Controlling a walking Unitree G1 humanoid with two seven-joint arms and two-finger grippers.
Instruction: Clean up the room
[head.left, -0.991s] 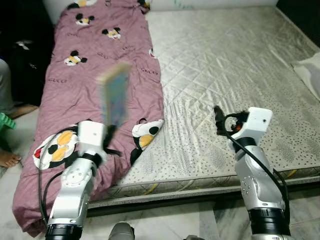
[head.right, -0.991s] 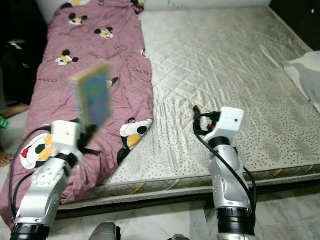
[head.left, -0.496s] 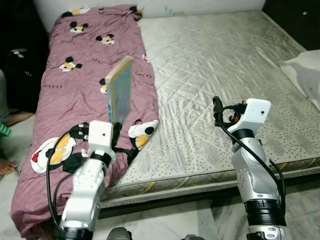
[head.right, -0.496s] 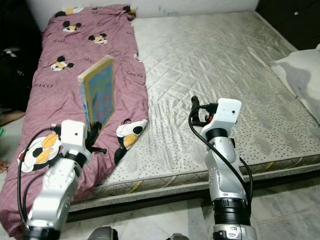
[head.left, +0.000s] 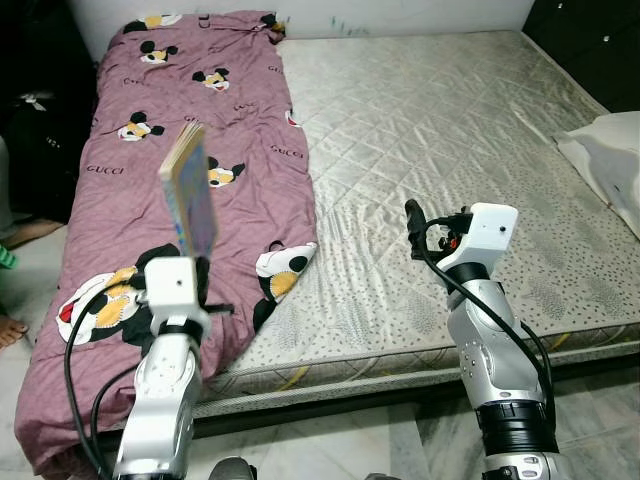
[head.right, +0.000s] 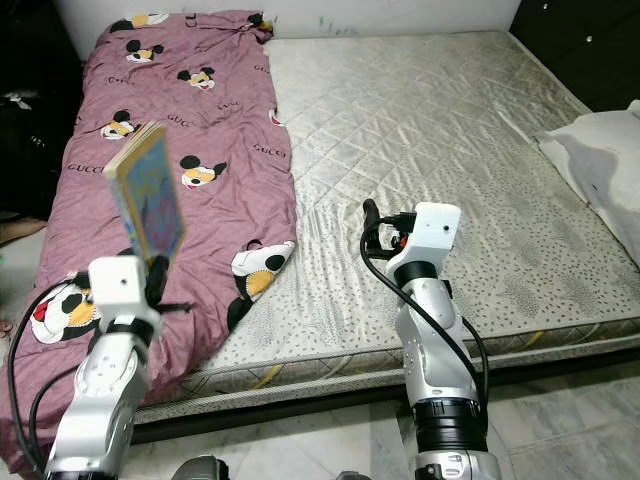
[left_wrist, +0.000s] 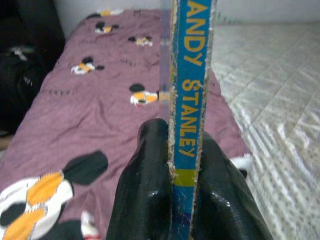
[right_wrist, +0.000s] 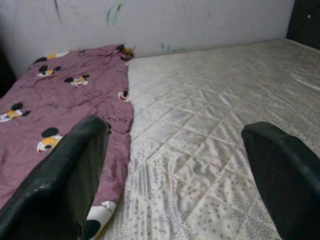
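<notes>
A big bed fills the room, with a bare grey mattress and a purple Mickey Mouse blanket down its left side. The left gripper squeezes a thin blue book upright at the left of the frame; the right gripper hangs wide apart with nothing in it. I think the book is being carried off to be put away, so next it needs a spot; its cover is blurry and no shelf can be seen.

1. Blanket on left was mauve-pink w/ black, white & orange cartoon-mouse print.
2. Mattress was pale grey-cream, diamond quilting, speckled nr the near edge.
3. Book had blue spine w/ yellow lettering; cover blue-green.
4. Pillow far right was white.
5. Floor was pale grey marble-look.
</notes>
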